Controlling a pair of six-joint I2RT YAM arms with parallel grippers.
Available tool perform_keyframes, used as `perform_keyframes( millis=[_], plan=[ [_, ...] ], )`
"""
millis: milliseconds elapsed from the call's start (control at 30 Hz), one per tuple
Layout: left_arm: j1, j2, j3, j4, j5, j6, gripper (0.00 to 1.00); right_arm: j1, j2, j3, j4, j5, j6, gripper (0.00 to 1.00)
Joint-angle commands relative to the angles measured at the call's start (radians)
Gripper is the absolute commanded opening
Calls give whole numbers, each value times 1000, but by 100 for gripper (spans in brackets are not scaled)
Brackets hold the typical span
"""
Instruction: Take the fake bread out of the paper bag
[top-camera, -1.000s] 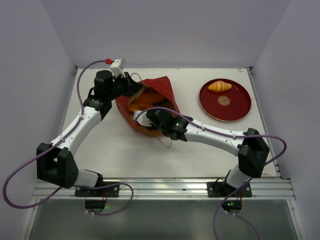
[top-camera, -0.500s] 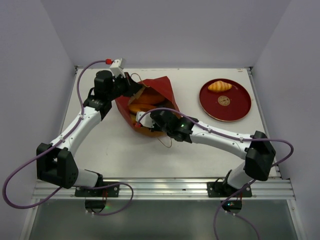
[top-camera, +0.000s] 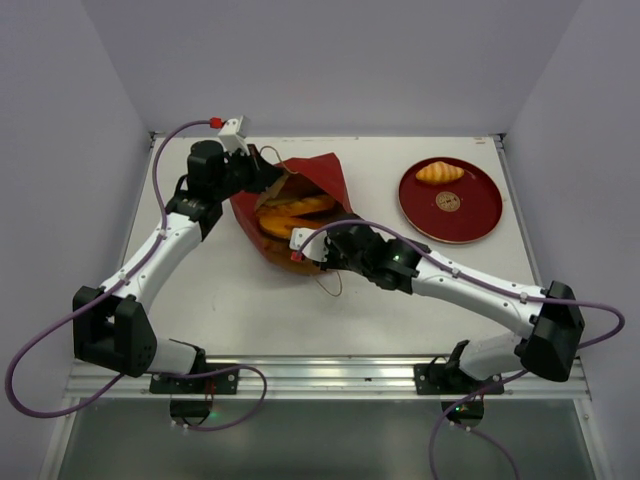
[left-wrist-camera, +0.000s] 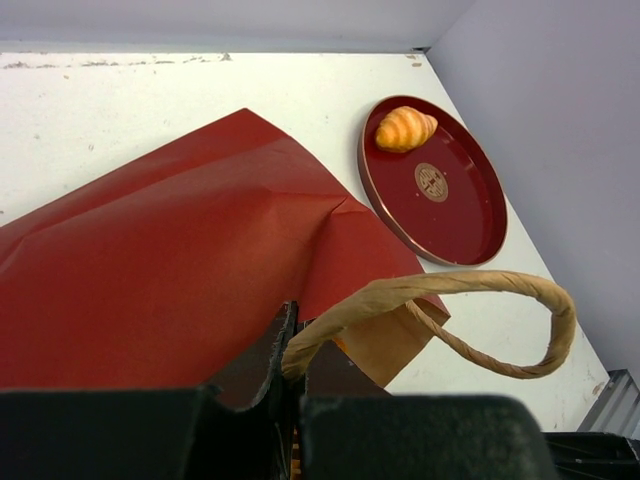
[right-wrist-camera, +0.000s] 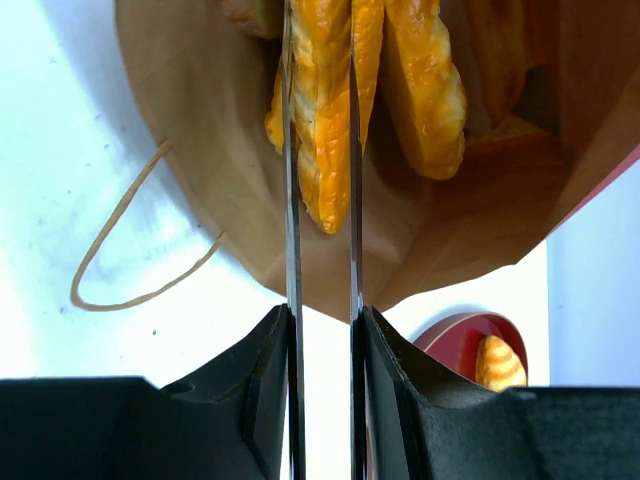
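Observation:
The red paper bag (top-camera: 325, 178) lies on its side at the table's back left, its brown mouth facing the near edge. My left gripper (top-camera: 265, 180) is shut on its looped handle (left-wrist-camera: 440, 290) at the rim (left-wrist-camera: 290, 350). Inside lie golden braided loaves (top-camera: 295, 208). My right gripper (top-camera: 305, 252) is at the bag's mouth, its thin fingers (right-wrist-camera: 290, 200) shut on a long braided loaf (right-wrist-camera: 320, 130). Another loaf (right-wrist-camera: 425, 90) lies beside it in the bag (right-wrist-camera: 200, 130). One toy croissant (top-camera: 440, 172) lies on the plate.
A round dark-red plate (top-camera: 462, 215) stands at the back right, also in the left wrist view (left-wrist-camera: 450, 210) and right wrist view (right-wrist-camera: 455, 340). The bag's second handle (right-wrist-camera: 120, 250) lies loose on the white table. Grey walls close in three sides.
My right arm has swung its elbow to the right and drawn back from the bag's mouth. The loaves inside have shifted. The left arm has not moved.

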Motion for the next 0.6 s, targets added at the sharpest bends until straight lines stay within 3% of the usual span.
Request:
perform_keyframes(
  millis=[0, 567],
  plan=[
    [12, -12, 17, 19, -4, 19, 0, -8, -68, -20, 9, -50, -14, 0],
    [27, -3, 23, -9, 18, -3, 0, -72, -262, -79, -85, -236, -1, 0]
  ],
)
